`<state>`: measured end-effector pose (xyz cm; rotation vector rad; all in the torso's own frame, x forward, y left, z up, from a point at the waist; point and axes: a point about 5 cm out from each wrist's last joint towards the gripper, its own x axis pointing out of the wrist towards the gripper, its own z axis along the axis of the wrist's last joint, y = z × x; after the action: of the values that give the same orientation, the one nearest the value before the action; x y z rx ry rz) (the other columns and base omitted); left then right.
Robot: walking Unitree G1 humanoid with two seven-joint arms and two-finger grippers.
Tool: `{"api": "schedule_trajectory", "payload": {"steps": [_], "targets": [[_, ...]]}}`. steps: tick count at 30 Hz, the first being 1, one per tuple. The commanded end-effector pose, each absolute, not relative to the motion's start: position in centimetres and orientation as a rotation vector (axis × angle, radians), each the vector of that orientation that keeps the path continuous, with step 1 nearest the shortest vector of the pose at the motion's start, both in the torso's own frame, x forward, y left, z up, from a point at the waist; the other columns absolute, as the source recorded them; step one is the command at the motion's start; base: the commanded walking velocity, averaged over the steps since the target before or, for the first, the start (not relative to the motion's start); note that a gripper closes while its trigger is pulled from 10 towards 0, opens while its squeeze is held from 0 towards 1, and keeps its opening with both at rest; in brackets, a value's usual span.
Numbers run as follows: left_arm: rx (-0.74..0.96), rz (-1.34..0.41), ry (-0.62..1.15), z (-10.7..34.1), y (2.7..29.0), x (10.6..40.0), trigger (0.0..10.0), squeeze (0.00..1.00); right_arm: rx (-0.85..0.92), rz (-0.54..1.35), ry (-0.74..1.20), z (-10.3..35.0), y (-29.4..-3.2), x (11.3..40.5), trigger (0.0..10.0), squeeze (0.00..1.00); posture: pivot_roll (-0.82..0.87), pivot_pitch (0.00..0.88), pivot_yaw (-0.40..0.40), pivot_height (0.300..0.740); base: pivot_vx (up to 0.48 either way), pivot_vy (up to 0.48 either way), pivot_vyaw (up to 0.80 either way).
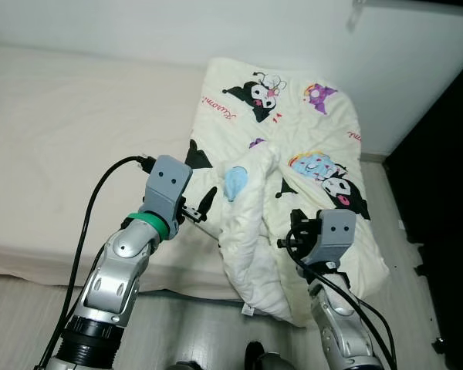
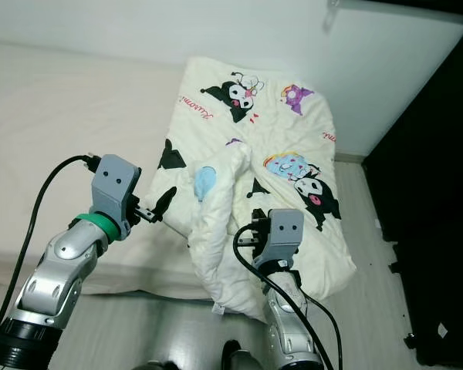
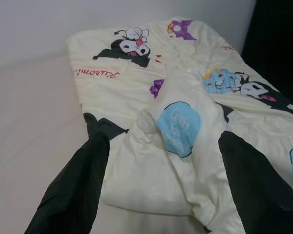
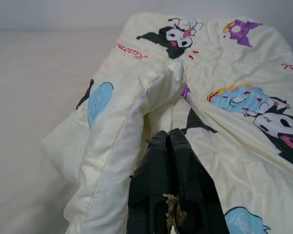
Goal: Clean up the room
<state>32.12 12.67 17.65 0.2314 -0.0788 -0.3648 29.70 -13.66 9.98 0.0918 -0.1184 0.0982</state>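
Note:
A cream blanket (image 1: 293, 131) printed with cartoon figures lies rumpled over the right part of the bed (image 1: 62, 139). One side is folded up into a thick ridge (image 1: 247, 208), and its lower end hangs over the mattress front. My left gripper (image 1: 203, 206) is open just left of that ridge; in the left wrist view its two black fingers (image 3: 78, 185) stand wide apart either side of the fold with the blue print (image 3: 178, 126). My right gripper (image 4: 168, 134) is shut, fingers pressed together, low over the blanket right of the ridge.
The beige mattress stretches bare to the left. A white wall (image 1: 216, 31) runs behind the bed. Dark furniture (image 1: 447, 193) stands close on the right, with a strip of pale floor (image 1: 193, 331) below the bed's front edge.

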Motion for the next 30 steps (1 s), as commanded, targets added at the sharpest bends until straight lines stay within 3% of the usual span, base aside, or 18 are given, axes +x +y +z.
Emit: {"api": "schedule_trajectory", "payload": {"steps": [1, 30], "targets": [[0.239, -0.388, -0.036, 16.7, 12.6, 31.7, 10.0, 0.00, 0.093, 0.087, -0.089, 9.2, -13.8, 29.3, 10.0, 0.00, 0.04, 0.141, 0.032, 0.671, 0.000, 0.000, 0.00], [0.319, -0.426, 0.046, 15.2, 12.9, 31.0, 10.0, 0.00, 0.036, -0.037, -0.100, 9.4, -15.9, 29.4, 10.0, 0.00, 0.03, 0.154, 0.053, 0.566, 0.000, 0.000, 0.00]]}}
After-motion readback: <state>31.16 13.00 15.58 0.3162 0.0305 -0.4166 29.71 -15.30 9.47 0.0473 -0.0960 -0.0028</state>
